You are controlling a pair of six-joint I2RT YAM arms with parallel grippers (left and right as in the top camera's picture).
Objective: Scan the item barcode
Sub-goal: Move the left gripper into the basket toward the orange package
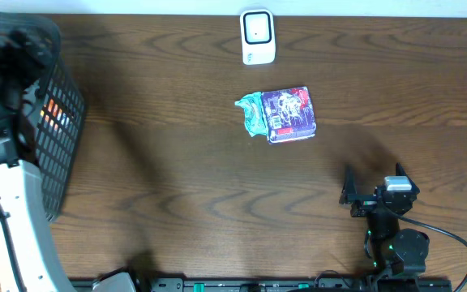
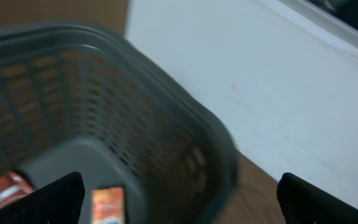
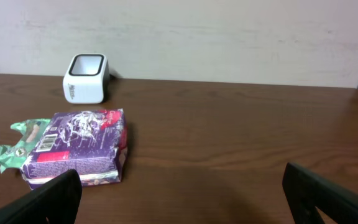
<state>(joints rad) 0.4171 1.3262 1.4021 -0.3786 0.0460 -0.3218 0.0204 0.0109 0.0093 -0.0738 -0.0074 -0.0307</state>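
Nearby: purple pkt [image 1: 290,113], scanner [image 1: 258,36], basket [image 1: 59,138].

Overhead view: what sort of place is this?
Probably a mock checkout bench: a small white box-shaped barcode scanner, a purple foil snack packet on the brown wooden table, and a dark grey plastic mesh basket.

The overhead camera looks straight down on the table [image 1: 177,186], the scanner [image 1: 258,36] at its far edge. The right wrist camera sits low and well back from the scanner, facing it level across the wood; both views share scanner and packet [image 1: 290,113]. The left wrist camera hangs close over the basket [image 2: 104,106], well left of the scanner, tilted into it; overhead shares that basket
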